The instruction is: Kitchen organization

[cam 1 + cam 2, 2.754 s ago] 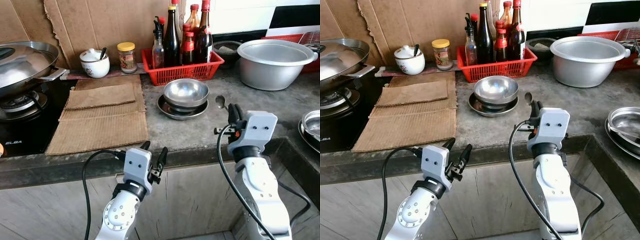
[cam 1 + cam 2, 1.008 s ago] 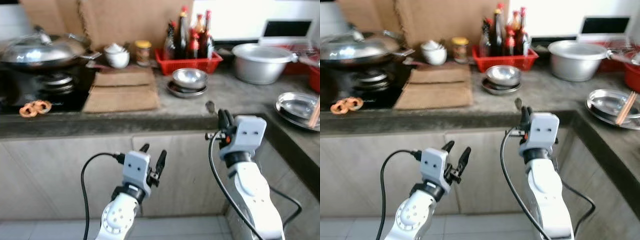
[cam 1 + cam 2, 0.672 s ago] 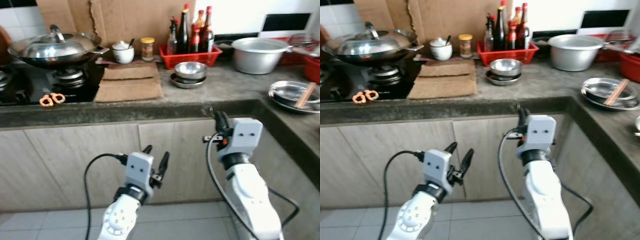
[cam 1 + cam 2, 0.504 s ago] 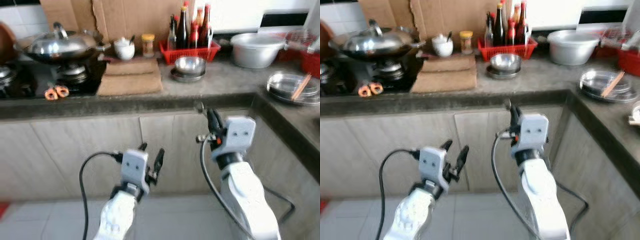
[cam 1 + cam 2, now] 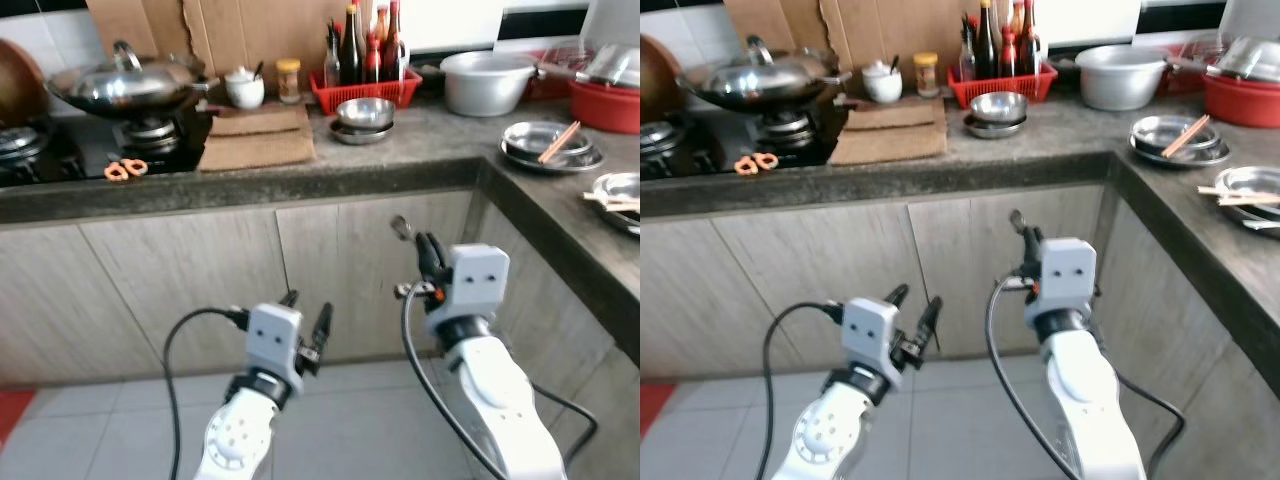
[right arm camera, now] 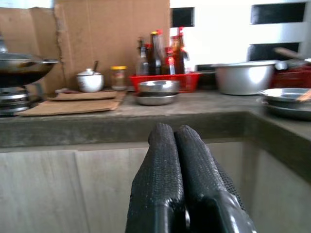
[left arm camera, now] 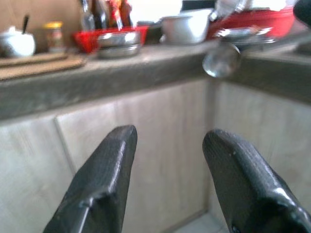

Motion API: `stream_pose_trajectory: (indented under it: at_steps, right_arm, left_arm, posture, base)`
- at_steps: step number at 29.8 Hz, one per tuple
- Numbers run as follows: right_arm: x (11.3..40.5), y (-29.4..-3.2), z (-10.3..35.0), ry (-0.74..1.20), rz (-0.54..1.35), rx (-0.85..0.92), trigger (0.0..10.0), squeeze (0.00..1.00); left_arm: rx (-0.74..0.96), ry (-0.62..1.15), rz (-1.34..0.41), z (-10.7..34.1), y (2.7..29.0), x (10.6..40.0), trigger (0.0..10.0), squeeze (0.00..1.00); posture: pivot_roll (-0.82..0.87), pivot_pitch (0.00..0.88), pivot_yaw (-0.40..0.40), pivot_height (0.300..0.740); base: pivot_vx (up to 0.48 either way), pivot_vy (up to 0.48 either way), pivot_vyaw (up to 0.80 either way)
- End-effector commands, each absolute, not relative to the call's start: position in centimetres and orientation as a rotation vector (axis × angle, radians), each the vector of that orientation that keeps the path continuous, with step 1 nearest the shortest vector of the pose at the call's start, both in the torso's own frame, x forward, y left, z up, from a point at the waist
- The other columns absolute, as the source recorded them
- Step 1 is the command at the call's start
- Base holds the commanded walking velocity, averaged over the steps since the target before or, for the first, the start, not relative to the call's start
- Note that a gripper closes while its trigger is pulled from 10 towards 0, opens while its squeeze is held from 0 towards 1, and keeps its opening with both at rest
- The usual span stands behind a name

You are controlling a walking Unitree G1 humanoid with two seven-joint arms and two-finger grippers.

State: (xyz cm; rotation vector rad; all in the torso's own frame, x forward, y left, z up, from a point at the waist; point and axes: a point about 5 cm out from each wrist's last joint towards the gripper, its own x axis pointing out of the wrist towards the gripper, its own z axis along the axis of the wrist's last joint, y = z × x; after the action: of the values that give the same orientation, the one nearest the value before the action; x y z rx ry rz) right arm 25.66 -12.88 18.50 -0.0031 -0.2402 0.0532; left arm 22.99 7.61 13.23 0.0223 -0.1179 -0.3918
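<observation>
My right gripper (image 5: 427, 248) is shut on a metal spoon (image 5: 400, 227), whose bowl sticks up above the fingers (image 6: 175, 160); the spoon bowl (image 7: 221, 59) also shows in the left wrist view. It hangs in front of the cabinet doors (image 5: 360, 260), a little above the counter's height. My left gripper (image 5: 308, 305) is open and holds nothing, lower down over the tiled floor. On the grey counter (image 5: 420, 150) a steel bowl (image 5: 364, 112) rests on a plate in front of a red basket of bottles (image 5: 366, 88).
A lidded wok (image 5: 125, 85) sits on the stove at the left, with orange scissors (image 5: 125, 168) and cardboard mats (image 5: 258, 140) nearby. A large metal pot (image 5: 486, 80), a red basin (image 5: 605, 100) and a steel plate with chopsticks (image 5: 550, 145) stand on the right, where the counter turns toward me.
The camera has backed away from the counter, so cabinets and floor now show. The right gripper still grips the spoon and the left stays open.
</observation>
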Motion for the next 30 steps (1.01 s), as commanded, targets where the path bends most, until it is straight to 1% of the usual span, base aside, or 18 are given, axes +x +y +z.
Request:
stream_pose_trajectory:
  at_steps: [1,3,8,10,19,30]
  right_arm:
    - [25.5,-12.3,18.7,-0.247,0.072,0.005,0.0,0.0]
    - [25.5,-12.3,18.5,-0.241,0.073,0.006,0.0,0.0]
    - [25.3,-12.3,18.0,-0.22,0.081,0.007,0.0,0.0]
    - [25.2,-12.2,17.8,-0.212,0.082,0.005,0.0,0.0]
    - [25.1,-12.2,17.4,-0.195,0.083,-0.001,0.0,0.0]
    - [25.1,-12.1,17.2,-0.191,0.086,-0.003,0.0,0.0]
  left_arm:
    - [0.042,-0.123,-0.381,13.4,8.1,23.1,10.0,0.0]
    - [0.039,-0.123,-0.377,13.4,8.1,23.2,10.0,0.0]
    - [0.032,-0.119,-0.38,13.4,8.1,23.2,10.0,0.0]
    - [0.03,-0.116,-0.384,13.3,8.1,23.2,10.0,0.0]
    - [0.027,-0.112,-0.392,13.2,8.0,23.1,10.0,0.0]
    - [0.026,-0.098,-0.418,13.0,7.9,22.8,10.0,0.0]
  posture:
    - [0.03,0.016,0.013,0.74]
    - [0.03,0.016,0.013,0.74]
    - [0.03,0.007,0.013,0.74]
    - [0.03,0.004,0.013,0.74]
    - [0.03,0.0,0.014,0.74]
    - [0.03,0.0,0.02,0.74]
  base:
    - [0.0,0.0,0.0]
    - [0.0,0.0,0.0]
    - [0.0,0.0,-0.8]
    - [0.0,0.244,-0.8]
    - [0.0,0.333,-0.8]
    - [0.0,0.415,-0.79]
